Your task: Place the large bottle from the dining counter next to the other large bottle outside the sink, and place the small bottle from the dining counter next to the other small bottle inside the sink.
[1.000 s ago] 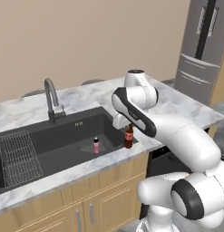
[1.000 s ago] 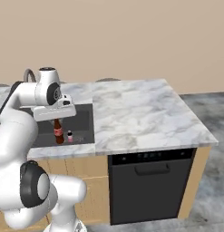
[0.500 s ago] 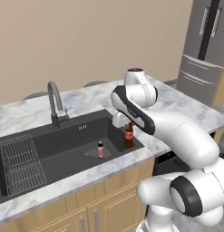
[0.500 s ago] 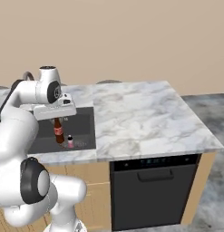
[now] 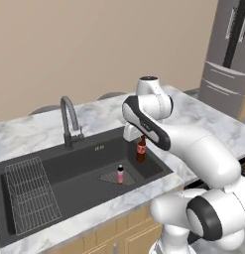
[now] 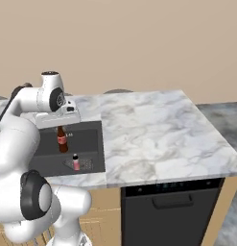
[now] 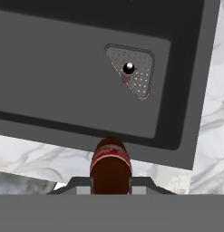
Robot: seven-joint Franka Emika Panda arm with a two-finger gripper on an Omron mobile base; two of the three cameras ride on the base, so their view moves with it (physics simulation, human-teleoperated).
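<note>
Worktop (image 6: 148,129) marble wraps the sink (image 5: 69,183), with the faucet (image 5: 69,121) well off to the side, so nothing blocks the drop. The fingers (image 5: 140,143) are clenched on the small bottle (image 5: 141,150), which hangs upright over the basin's right end. The other small bottle (image 5: 120,174), pink, stands on the drain plate just beside and below it, toward the rack (image 5: 32,196). Looks like a short shift that way, then down.

A black dishwasher (image 6: 172,218) is built in below the marble edge, at the right of the wooden cabinet fronts (image 6: 111,211). A stainless-steel refrigerator (image 5: 228,59) stands at the far right against the plain beige wall (image 5: 94,44). The floor (image 6: 220,108) is grey.
</note>
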